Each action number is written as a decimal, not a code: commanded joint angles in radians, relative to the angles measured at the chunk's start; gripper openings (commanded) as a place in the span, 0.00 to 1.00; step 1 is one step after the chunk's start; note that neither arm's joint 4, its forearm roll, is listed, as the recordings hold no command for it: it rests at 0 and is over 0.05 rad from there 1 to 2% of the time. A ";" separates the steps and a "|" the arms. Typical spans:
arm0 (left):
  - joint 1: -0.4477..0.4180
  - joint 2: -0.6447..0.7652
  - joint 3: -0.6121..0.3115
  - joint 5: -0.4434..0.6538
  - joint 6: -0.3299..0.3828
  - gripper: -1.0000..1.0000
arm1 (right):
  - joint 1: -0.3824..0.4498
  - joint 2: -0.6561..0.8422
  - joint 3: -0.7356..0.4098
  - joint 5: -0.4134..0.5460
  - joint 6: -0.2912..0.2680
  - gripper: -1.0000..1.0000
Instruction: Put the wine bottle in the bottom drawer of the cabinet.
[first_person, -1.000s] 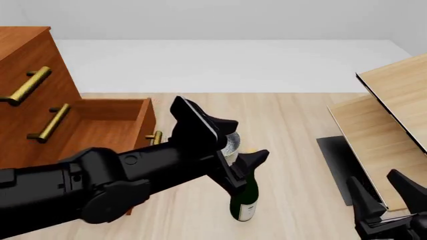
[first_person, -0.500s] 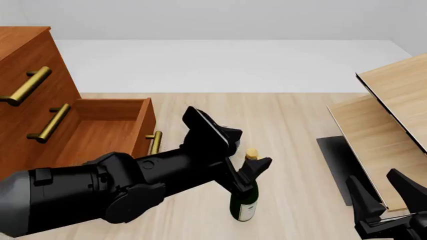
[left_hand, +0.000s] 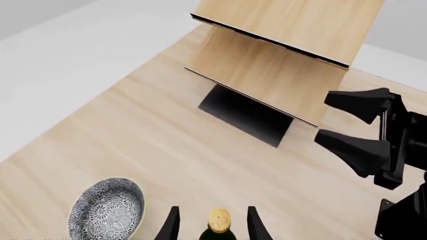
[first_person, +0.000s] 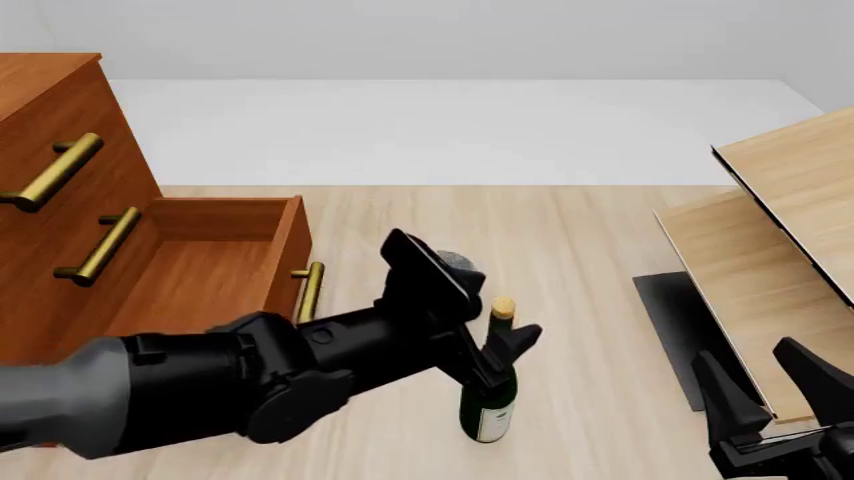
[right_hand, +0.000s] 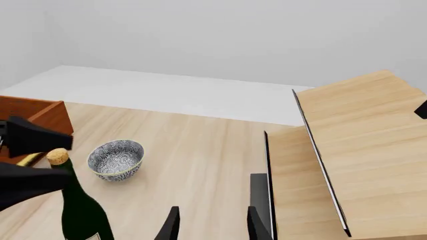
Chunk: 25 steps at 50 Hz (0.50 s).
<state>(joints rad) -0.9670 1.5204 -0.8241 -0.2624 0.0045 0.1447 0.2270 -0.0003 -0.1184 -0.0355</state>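
left fingers either side of the bottle neck

your left gripper (first_person: 497, 352) sits at the neck of the wine bottle (first_person: 490, 392), one finger on each side just under the cork. in the left wrist view the fingers (left_hand: 169, 227) show a gap to the neck on both sides, so you're wide, not clamped. the bottle stands upright on the table (first_person: 587, 260), in front of the pulled-out bottom drawer (first_person: 200, 268) of the cabinet (first_person: 54, 190) and off to its right, apart from it. the drawer's brass handle (first_person: 308, 288) shows between drawer and bottle. the speckled bowl (right_hand: 117, 159) is beyond the bottle, near it, mostly hidden behind your arm in the front view. your right gripper (first_person: 777, 395) hangs well right of the bottle, fingers spread apart, holding nothing, beside the pale wood furniture (first_person: 787, 230).
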 joint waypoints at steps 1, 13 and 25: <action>0.001 0.006 -0.004 0.000 0.000 1.00 | 0.001 -0.006 0.000 0.005 0.000 1.00; -0.011 0.036 0.003 -0.013 -0.010 1.00 | 0.001 -0.001 0.000 0.001 -0.002 1.00; -0.026 0.063 0.001 -0.009 -0.012 1.00 | 0.000 0.007 0.000 -0.006 -0.002 1.00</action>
<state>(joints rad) -0.9837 1.5867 -0.8156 -0.2878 -0.0092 0.1449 0.2303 -0.0003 -0.1203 -0.0379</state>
